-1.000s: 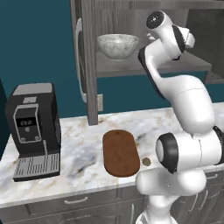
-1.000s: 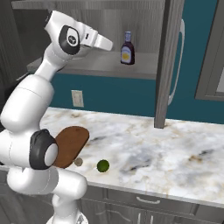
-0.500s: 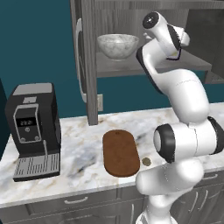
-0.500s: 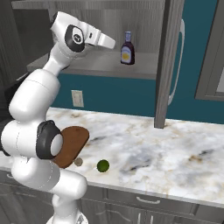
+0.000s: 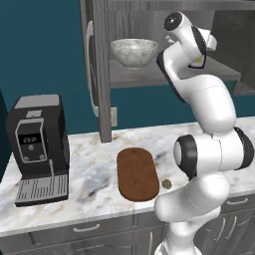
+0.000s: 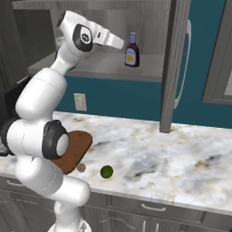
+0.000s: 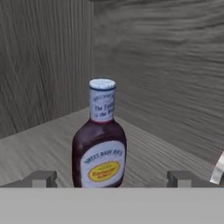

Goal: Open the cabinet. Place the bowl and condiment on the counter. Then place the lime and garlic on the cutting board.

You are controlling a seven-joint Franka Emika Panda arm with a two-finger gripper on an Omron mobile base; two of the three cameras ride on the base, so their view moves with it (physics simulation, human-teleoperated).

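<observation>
Currently gripper [image 7: 111,179] fingers spread wide, empty, approx. level w/ bottle [image 7: 99,142], which stands upright on cabinet [image 6: 179,63] shelf, centred betw. fingertips. Step: condiment pickup. Next: advance, close on bottle body, lift to counter [image 6: 181,156].

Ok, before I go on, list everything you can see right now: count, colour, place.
cabinet: one, grey wood-grain, on the wall above the counter, doors open.
bowl: one, white-grey marbled, on the cabinet shelf.
condiment: one, dark bottle with pale cap, upright on the cabinet shelf, in front of the gripper.
counter: one, white marble with grey and tan veins.
cutting board: one, reddish-brown, flat on the counter.
lime: one, green, on the counter near its front edge.
garlic: one, beige, on the counter beside the board.
coffee machine: one, black and grey, at the counter's left end.
gripper: one, open, raised at shelf height, facing the bottle.
</observation>
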